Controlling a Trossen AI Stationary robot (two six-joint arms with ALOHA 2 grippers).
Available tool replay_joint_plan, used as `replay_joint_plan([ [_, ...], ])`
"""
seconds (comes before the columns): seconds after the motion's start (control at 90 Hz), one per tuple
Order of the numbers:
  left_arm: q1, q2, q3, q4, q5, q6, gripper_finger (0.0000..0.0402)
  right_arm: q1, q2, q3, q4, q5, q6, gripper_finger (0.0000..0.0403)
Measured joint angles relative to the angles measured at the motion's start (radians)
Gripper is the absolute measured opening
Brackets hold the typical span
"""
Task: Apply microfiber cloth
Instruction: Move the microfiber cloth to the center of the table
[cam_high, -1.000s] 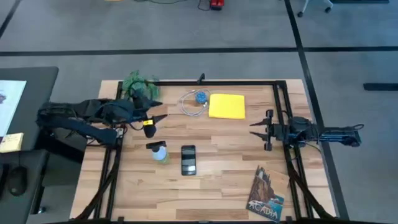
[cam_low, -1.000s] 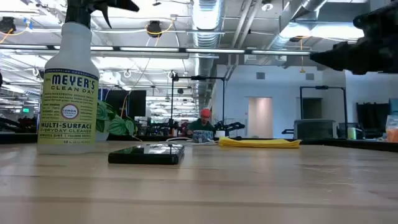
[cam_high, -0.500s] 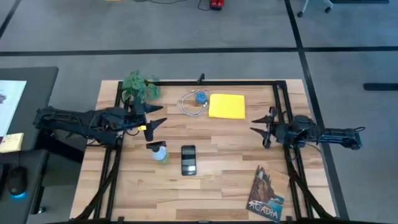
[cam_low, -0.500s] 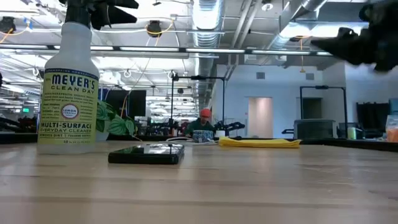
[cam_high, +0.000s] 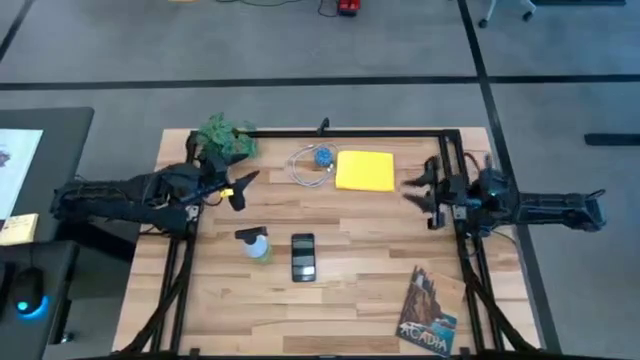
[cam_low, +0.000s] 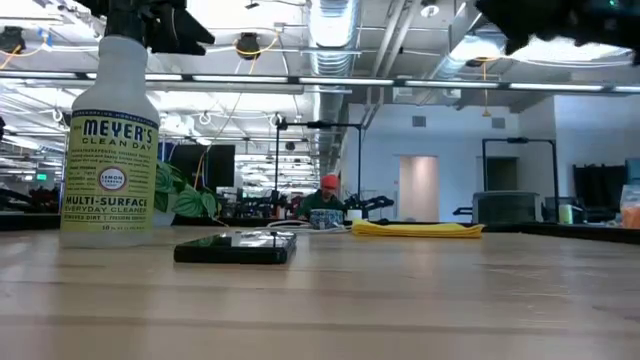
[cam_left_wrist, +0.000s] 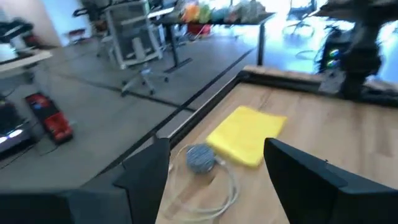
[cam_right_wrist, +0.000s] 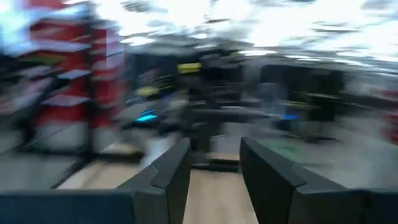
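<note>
Table: I see a pale wooden butcher-block tabletop (cam_high: 340, 300) with a black metal frame along its edges, filling the middle of the high view.
Floor: grey carpet (cam_high: 300, 50) surrounds the table, crossed by dark lines.
Microfiber cloth: the microfiber cloth (cam_high: 364, 170) lies flat and bright yellow in the upper middle of the table, touched by neither arm; from my left wrist camera it shows again (cam_left_wrist: 247, 135) beyond the fingers.
Cable: a coiled white cable with a blue spool (cam_high: 314, 165) sits just left of the cloth.
Left gripper: my left gripper (cam_high: 240, 188) hangs over the left part of the table, near a small green plant (cam_high: 222, 135) at the upper left corner; its fingers are spread apart and hold nothing.
Right gripper: my right gripper (cam_high: 417, 191) hangs over the right edge of the table, just right of the cloth, fingers parted and empty.
Spray bottle: a spray bottle (cam_low: 108, 150) of multi-surface cleaner stands at the left of the low view.
Phone: a black smartphone (cam_high: 303, 256) lies flat just right of the bottle.
Booklet: a dark illustrated booklet (cam_high: 428, 312) lies at the lower right of the table.
Room: the low view looks into an open workshop with ceiling ducts (cam_low: 330, 30), strip lights and desks; a person in a red cap (cam_low: 326, 195) sits far back.
</note>
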Motion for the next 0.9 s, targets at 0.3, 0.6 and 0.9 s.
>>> replay_joint_plan([
  [0.3, 0.024, 0.000, 0.000, -0.036, 0.000, -0.015, 0.0242, -0.039, 0.257, 0.296, -0.354, 0.359, -0.111, 0.0128],
  [0.6, 0.024, -0.031, -0.116, 0.040, -0.007, -0.041, 0.0242, -0.434, 0.571, 0.463, -0.705, 0.183, -0.010, 0.0201],
  [0.9, 0.024, -0.088, -0.230, 0.058, -0.007, -0.171, 0.0242, -0.525, 0.903, 0.589, -0.861, 0.144, -0.125, 0.0293],
])
